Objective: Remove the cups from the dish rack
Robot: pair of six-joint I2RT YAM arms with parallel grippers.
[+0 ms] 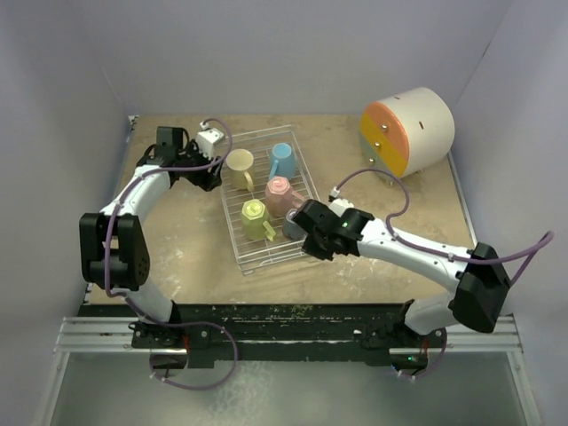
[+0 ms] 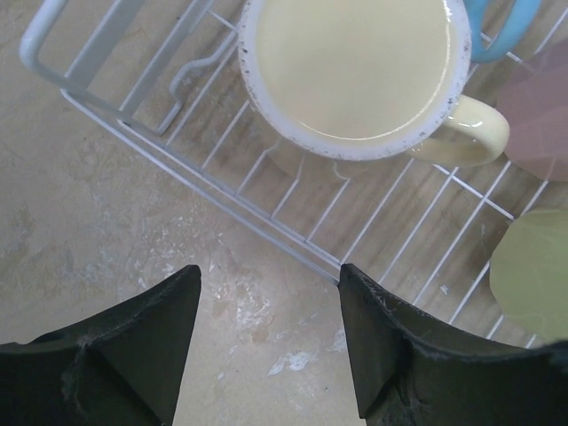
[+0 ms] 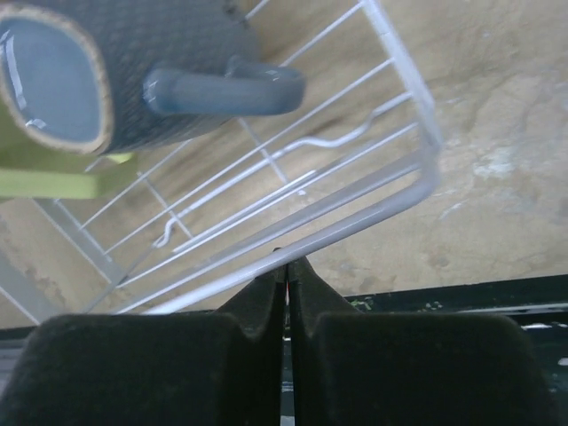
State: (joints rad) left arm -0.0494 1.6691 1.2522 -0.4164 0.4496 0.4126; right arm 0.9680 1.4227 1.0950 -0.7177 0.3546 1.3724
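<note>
I count all five mugs [image 1: 256, 217] in the wire dish rack [image 1: 257, 142], none unloaded; my left gripper [image 2: 271, 280] is open and empty, my right gripper [image 3: 286, 266] is closed.

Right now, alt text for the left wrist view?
Cream mug upside down in a corner of the rack, handle to the right. The open end effector hovers over the table just outside the rim. A blue mug, pink mug and green mug edge in at right.
</note>
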